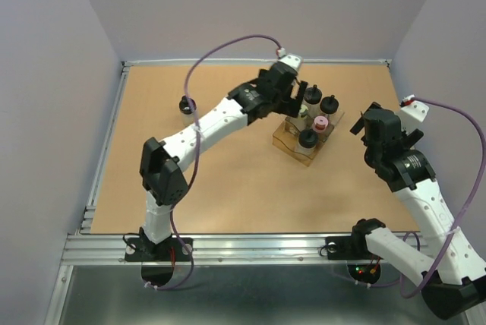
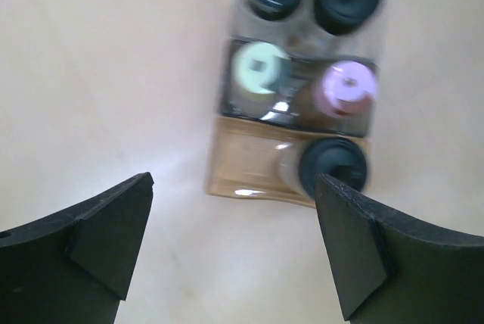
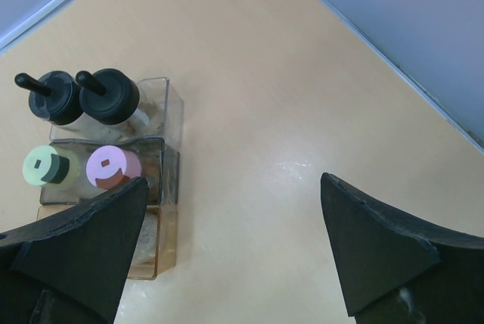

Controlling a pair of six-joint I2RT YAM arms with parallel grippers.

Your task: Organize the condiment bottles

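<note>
Mostly black-capped condiment bottles [image 3: 106, 166], amber box [image 3: 160, 244]

Around the tan wooden tabletop [image 1: 228, 181], pale lavender-grey walls [image 1: 266, 6] close in left, far and right, silver aluminium rail [image 1: 250, 245] along the near edge.

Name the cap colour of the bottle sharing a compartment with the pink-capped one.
Pale yellow-green cap, beside the pink cap; the right wrist view shows it best.

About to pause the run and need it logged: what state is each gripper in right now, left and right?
Left gripper: open, holding nothing.
Right gripper: open, holding nothing.
</note>
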